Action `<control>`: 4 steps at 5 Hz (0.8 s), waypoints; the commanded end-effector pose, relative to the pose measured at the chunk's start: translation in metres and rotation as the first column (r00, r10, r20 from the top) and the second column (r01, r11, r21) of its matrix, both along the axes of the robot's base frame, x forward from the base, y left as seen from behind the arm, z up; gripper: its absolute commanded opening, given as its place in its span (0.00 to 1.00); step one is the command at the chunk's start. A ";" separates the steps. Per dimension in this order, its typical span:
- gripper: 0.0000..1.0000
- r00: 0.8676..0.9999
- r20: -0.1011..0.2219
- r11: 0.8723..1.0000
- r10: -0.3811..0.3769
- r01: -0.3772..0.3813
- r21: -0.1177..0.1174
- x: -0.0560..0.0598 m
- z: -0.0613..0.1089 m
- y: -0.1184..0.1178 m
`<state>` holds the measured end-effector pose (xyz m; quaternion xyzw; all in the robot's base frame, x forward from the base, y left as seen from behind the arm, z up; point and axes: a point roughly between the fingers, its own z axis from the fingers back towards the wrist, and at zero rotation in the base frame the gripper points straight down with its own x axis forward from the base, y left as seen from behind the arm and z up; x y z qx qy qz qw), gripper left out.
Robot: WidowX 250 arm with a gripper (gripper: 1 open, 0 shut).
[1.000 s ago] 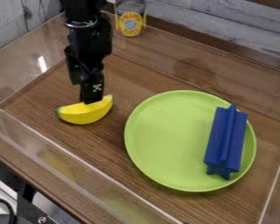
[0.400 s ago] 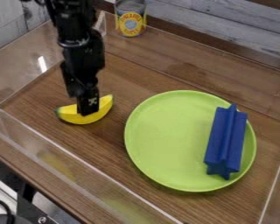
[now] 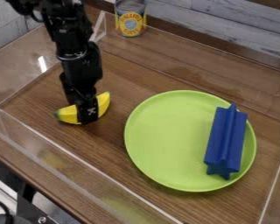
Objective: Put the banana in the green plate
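Observation:
The small yellow banana (image 3: 70,114) lies on the wooden table at the left, partly covered by my black gripper (image 3: 83,110). The gripper stands upright over it, open, with its fingers down around the banana's right half. The big lime-green plate (image 3: 166,140) rests to the right of the banana, a short gap away, and carries a blue ridged block (image 3: 227,140) on its right side.
A clear plastic wall (image 3: 25,166) rims the table on the left and front. A yellow-labelled can (image 3: 130,21) stands at the back, beyond the arm. Grey planks form the back wall.
The gripper has moved left and down, from just above the banana to straddling it at table level. The banana has shifted slightly and the plate has stayed put.

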<state>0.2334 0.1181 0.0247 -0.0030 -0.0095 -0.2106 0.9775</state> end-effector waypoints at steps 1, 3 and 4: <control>0.00 0.999 0.032 1.000 0.011 -0.011 0.004 0.002 0.004 0.003; 1.00 0.999 0.039 0.999 0.032 -0.032 -0.012 0.001 0.010 0.001; 0.00 0.998 0.040 0.999 0.042 -0.041 -0.015 0.000 0.014 -0.001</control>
